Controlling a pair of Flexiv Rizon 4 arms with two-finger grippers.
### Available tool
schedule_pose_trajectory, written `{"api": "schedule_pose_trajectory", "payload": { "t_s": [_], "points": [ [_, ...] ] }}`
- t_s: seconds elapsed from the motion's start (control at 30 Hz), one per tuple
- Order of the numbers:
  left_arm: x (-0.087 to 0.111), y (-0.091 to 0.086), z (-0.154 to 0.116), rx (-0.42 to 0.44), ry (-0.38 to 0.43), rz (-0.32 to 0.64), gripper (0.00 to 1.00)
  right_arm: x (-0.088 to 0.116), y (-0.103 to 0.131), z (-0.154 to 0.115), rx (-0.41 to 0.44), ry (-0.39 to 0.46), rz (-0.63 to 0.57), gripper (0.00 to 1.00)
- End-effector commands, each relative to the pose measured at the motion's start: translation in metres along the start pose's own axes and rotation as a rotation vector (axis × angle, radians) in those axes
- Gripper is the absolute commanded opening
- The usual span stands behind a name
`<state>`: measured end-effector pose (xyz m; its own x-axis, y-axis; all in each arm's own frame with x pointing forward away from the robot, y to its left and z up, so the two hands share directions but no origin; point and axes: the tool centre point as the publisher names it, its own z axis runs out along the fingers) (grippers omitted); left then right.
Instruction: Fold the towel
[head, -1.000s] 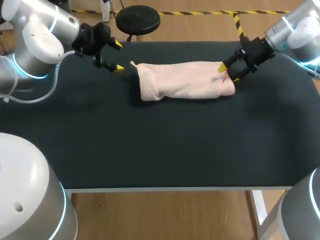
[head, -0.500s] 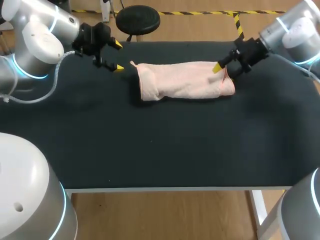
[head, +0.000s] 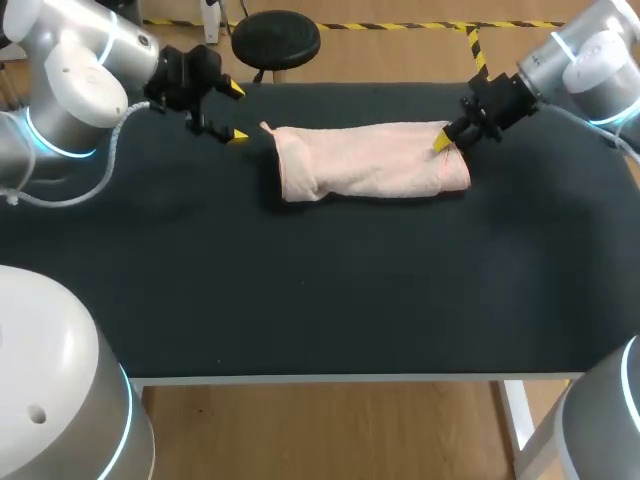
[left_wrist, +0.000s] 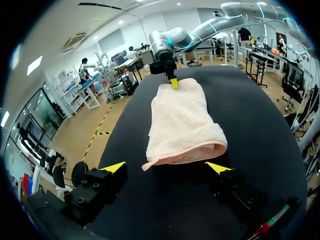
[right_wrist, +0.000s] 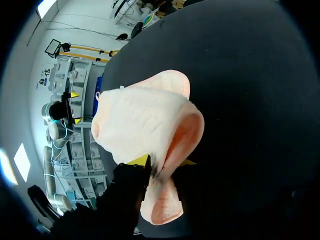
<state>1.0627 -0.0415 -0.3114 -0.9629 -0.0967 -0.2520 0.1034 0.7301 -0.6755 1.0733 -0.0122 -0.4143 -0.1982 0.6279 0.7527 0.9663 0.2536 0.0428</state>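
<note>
Head view: pink towel (head: 370, 160) lies as long folded strip at far middle of counter (head: 320, 290). Right pincer (head: 445, 140) closing on towel's right end, fabric between tips. Left pincer (head: 235, 112) spread wide, empty, just beside left end. Step judged: gripping for next fold. Next move likely: lift right end, carry it over toward left end.

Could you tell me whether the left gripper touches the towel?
No, the towel lies ahead of the open left gripper, without touching it.

No writing, label or number was legible on the towel (head: 372, 160) or the table (head: 320, 300).
</note>
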Motion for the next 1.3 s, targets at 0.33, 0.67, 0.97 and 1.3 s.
{"api": "schedule_pose_trajectory", "payload": {
  "t_s": [0.33, 0.67, 0.97, 1.3],
  "points": [
    [0.001, 0.001, 0.000, 0.002, -0.002, 0.002, 1.00, 0.041, 0.035, -0.007, 0.111, -0.091, -0.064, 0.00],
    [0.001, 0.001, 0.000, 0.002, -0.002, 0.002, 1.00, 0.093, 0.043, 0.008, 0.155, -0.216, -0.236, 0.00],
    [0.001, 0.001, 0.000, 0.002, -0.002, 0.002, 1.00, 0.131, 0.040, 0.025, 0.198, -0.417, -0.425, 0.00],
    [0.001, 0.001, 0.000, 0.002, -0.002, 0.002, 1.00, 0.170, 0.045, 0.065, 0.284, -0.537, -0.637, 0.00]
  ]
}}
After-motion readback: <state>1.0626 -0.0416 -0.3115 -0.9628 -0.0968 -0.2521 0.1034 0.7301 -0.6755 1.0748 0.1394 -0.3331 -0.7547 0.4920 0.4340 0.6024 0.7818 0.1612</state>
